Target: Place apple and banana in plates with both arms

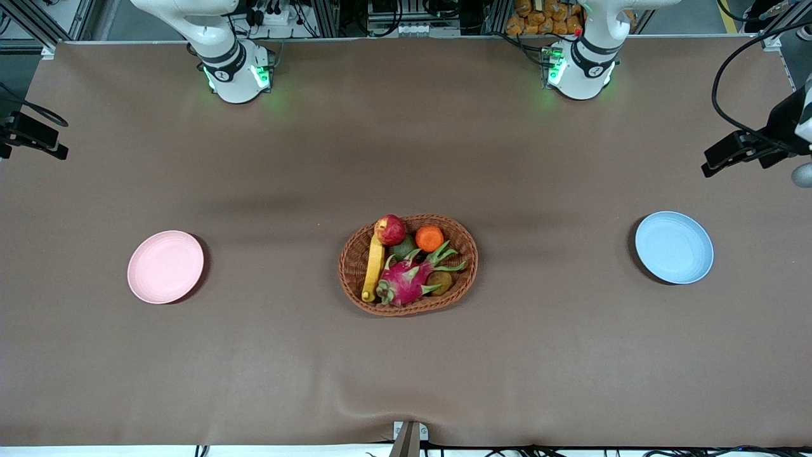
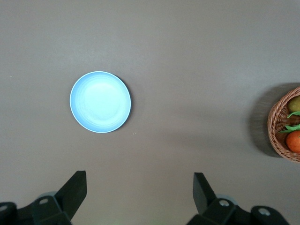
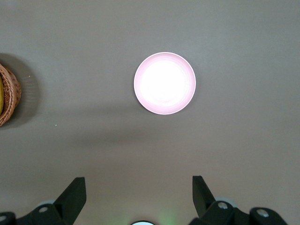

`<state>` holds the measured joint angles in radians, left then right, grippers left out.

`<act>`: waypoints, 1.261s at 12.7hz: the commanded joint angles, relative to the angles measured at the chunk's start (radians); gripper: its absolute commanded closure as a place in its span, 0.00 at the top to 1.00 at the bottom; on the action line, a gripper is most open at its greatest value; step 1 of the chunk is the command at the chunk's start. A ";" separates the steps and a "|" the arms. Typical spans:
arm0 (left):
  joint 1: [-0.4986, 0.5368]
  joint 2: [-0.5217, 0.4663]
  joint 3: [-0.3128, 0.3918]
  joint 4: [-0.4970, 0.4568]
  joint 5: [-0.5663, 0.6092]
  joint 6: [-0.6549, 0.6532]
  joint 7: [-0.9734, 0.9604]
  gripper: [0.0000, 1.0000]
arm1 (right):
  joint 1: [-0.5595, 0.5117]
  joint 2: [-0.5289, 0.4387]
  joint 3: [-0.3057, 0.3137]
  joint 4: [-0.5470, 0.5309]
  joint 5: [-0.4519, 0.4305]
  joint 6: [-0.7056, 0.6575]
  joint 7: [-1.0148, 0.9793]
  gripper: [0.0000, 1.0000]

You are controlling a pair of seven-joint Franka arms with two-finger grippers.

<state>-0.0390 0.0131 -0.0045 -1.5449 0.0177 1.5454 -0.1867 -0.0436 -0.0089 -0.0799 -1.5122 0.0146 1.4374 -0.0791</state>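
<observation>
The red apple (image 1: 390, 229) and the yellow banana (image 1: 373, 266) lie in the wicker basket (image 1: 347, 270) at the table's middle. The pale pink plate (image 1: 165, 266) lies bare toward the right arm's end, and the light blue plate (image 1: 674, 247) lies bare toward the left arm's end. My left gripper (image 2: 139, 176) is open and empty, high over the table by the blue plate (image 2: 100, 101). My right gripper (image 3: 138, 179) is open and empty, high over the table by the pink plate (image 3: 164, 83). Both grippers show at the edges of the front view.
The basket also holds an orange tangerine (image 1: 429, 238), a magenta dragon fruit (image 1: 406, 282) and darker fruit. Its edge shows in the left wrist view (image 2: 276, 126) and the right wrist view (image 3: 9, 101). My black grippers hang over both table ends.
</observation>
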 commanded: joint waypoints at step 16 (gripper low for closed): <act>-0.672 0.608 0.001 0.247 0.004 0.383 -1.107 1.00 | -0.001 -0.002 0.006 -0.020 -0.001 0.005 0.015 1.00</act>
<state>-0.6655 0.5399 -0.0206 -1.3635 0.0161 1.8973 -1.1640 -0.0435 -0.0051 -0.0789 -1.5223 0.0147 1.4377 -0.0791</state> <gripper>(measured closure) 0.000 0.000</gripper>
